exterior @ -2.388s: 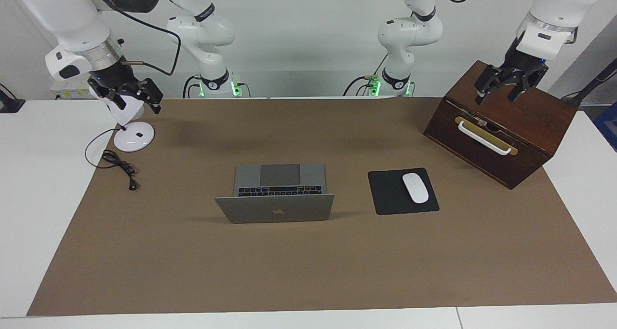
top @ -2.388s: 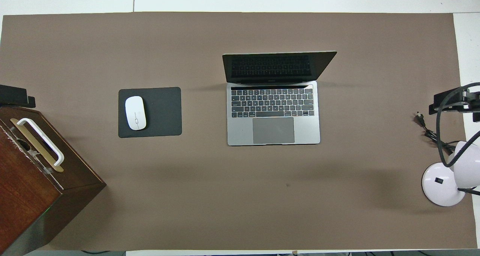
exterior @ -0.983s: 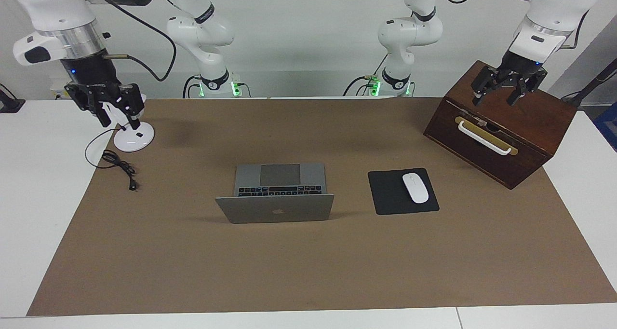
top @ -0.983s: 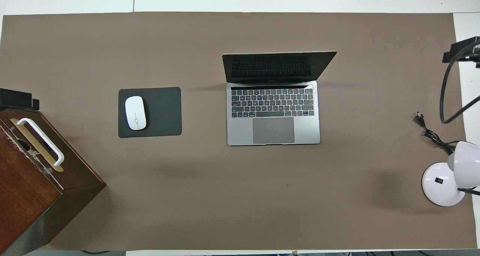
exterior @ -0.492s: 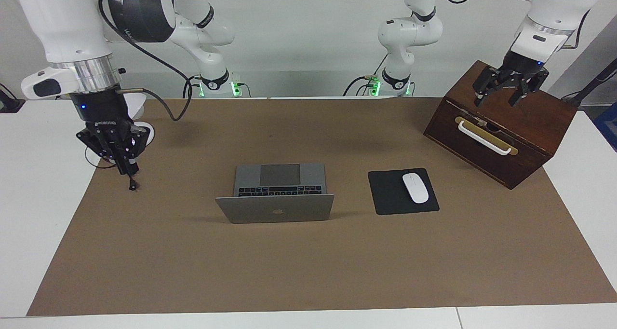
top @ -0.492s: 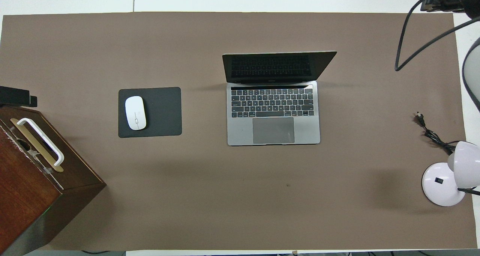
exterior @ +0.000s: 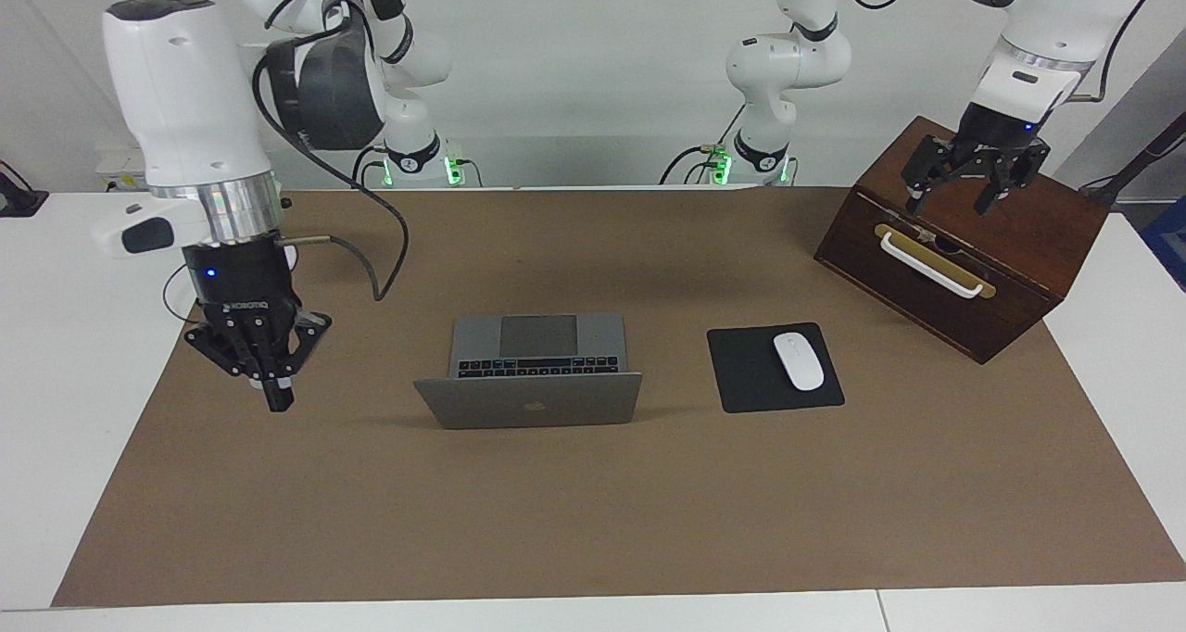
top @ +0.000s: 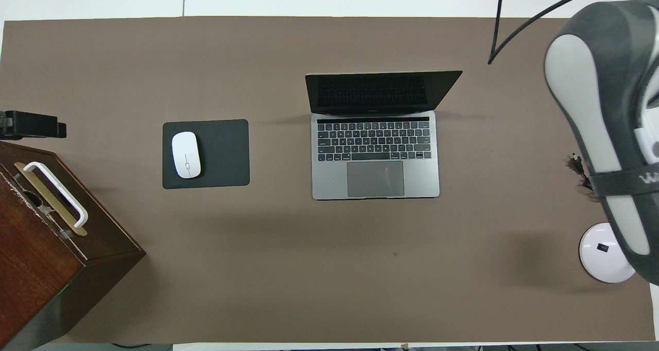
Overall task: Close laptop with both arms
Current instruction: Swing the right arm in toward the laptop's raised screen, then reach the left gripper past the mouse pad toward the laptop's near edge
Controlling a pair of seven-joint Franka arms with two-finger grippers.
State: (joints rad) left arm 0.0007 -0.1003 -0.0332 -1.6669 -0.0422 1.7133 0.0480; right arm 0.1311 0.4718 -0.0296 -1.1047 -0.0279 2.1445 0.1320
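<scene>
The silver-grey laptop (exterior: pixel 528 398) stands open in the middle of the brown mat, its lid with the apple logo upright. The overhead view shows its black keys and grey trackpad (top: pixel 375 178). My right gripper (exterior: pixel 275 397) points down at a slant, fingers shut and empty, high over the mat beside the laptop toward the right arm's end of the table, apart from it. In the overhead view that gripper is out of the picture. My left gripper (exterior: pixel 954 195) hangs open over the wooden box, and its black tip shows in the overhead view (top: pixel 33 124).
A dark wooden box (exterior: pixel 1010 271) with a white handle stands at the left arm's end. A black mouse pad (exterior: pixel 741 382) with a white mouse (exterior: pixel 798 360) lies between box and laptop. A white lamp base (top: pixel 605 253) and black cable (top: pixel 577 163) sit at the right arm's end.
My right arm has swung from over the lamp out over the mat beside the laptop, its fingers now together. My left gripper has barely moved over the box.
</scene>
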